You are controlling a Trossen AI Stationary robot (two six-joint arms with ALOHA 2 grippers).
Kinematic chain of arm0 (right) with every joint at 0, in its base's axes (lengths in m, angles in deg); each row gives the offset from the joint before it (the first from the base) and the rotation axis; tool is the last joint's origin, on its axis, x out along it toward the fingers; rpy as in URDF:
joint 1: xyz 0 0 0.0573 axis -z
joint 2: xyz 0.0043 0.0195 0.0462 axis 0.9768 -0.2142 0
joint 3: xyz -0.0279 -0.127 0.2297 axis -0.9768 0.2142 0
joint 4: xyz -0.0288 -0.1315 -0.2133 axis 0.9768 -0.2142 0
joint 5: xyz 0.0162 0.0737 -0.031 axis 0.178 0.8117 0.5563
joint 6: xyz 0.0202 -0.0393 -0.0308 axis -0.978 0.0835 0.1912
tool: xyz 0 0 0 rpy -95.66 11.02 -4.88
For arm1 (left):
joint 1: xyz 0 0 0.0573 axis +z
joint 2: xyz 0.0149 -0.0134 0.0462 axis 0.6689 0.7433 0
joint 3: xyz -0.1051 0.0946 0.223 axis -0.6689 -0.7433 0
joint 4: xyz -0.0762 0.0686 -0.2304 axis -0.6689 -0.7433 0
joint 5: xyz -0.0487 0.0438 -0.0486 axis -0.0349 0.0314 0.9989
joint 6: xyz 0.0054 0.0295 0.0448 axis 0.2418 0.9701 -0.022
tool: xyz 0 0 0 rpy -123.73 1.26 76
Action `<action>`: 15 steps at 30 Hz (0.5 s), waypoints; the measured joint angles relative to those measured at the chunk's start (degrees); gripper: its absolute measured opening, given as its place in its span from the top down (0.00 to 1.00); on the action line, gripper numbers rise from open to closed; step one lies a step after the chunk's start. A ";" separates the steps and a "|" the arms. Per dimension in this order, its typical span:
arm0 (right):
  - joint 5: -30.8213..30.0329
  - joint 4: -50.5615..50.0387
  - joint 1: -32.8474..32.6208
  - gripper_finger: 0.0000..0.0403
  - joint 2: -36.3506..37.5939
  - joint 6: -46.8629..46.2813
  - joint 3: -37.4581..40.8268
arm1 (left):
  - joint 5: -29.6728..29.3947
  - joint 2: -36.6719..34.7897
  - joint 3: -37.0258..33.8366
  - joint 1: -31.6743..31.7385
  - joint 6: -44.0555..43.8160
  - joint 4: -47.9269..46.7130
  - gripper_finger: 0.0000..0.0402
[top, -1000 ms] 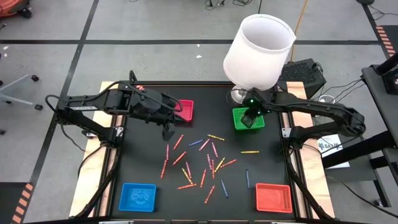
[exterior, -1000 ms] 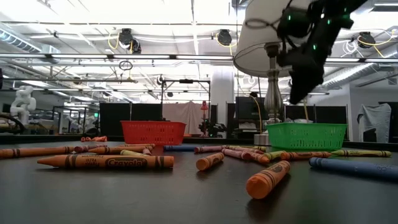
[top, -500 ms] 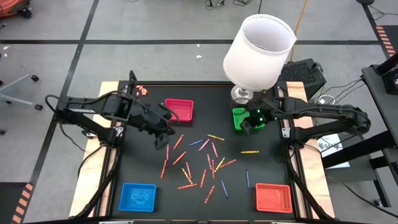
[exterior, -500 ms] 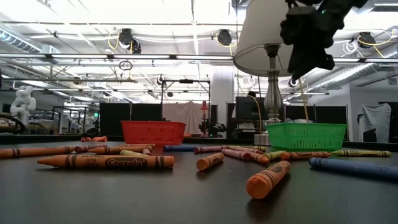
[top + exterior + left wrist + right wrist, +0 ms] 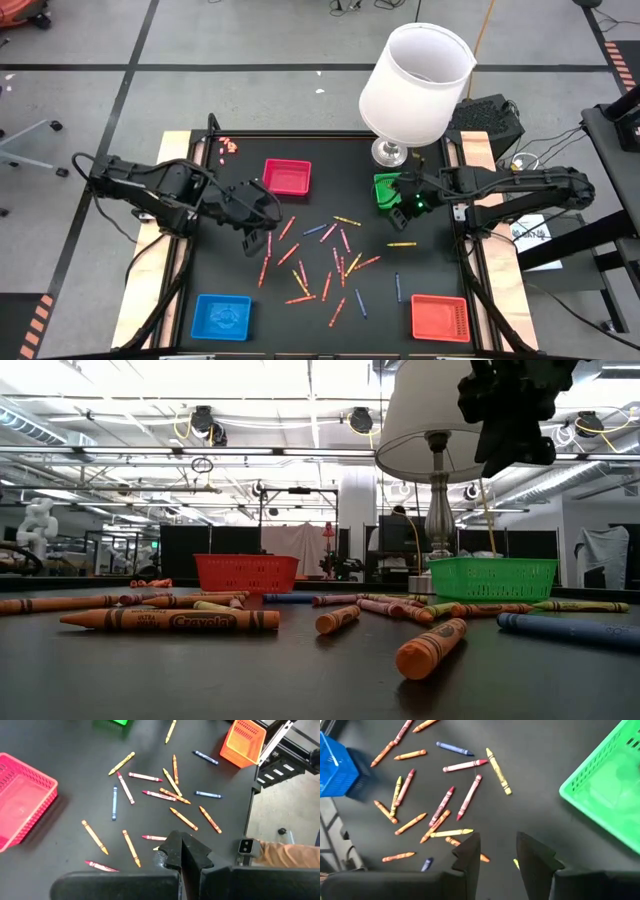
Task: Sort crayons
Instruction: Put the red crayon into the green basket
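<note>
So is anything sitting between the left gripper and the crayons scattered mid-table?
Nothing visible. The shut left gripper hangs above bare table at the edge of the crayons, with only open surface between them.

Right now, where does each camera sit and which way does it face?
High: overhead, looking straight down on the table; both arms show.
Low: at tabletop height, looking level across the crayons into the room; one arm hangs top right.
Left wrist: looks down past the shut left gripper.
Right wrist: looks down past the parted right gripper.
All four show the green tray.
</note>
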 joint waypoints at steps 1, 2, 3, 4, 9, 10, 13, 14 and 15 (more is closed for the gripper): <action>0.52 -0.02 -0.21 0.73 0.00 -0.57 0.00 | -0.22 0.00 0.00 -0.40 -0.05 -0.02 1.00; 0.94 0.01 -0.50 0.73 0.00 -1.32 0.00 | -0.47 0.00 0.00 -0.86 -0.08 -0.02 1.00; 1.68 0.10 -0.78 0.73 0.00 -2.12 0.00 | -0.86 0.00 0.00 -1.32 -0.09 -0.05 1.00; 2.08 0.40 -1.13 0.73 0.00 -2.89 0.00 | -1.46 0.00 0.00 -1.86 -0.11 -0.13 1.00; 1.89 2.34 -3.97 0.73 0.00 -7.08 0.00 | -7.08 -0.02 -2.01 -4.52 -4.35 -2.19 1.00; 1.82 2.94 -4.70 0.73 0.00 -7.74 0.00 | -7.27 0.00 -2.77 -4.82 -6.30 -2.70 1.00; 0.72 4.43 -6.93 0.73 -0.02 -9.61 0.00 | -6.75 -0.02 -5.63 -5.95 -13.92 -3.59 1.00; -0.33 4.73 -7.76 0.73 -0.02 -10.12 0.00 | -6.63 0.00 -6.71 -6.31 -16.82 -3.46 1.00; -1.48 4.75 -8.54 0.73 -0.02 -10.67 0.00 | -6.54 0.00 -7.99 -6.59 -20.18 -3.35 1.00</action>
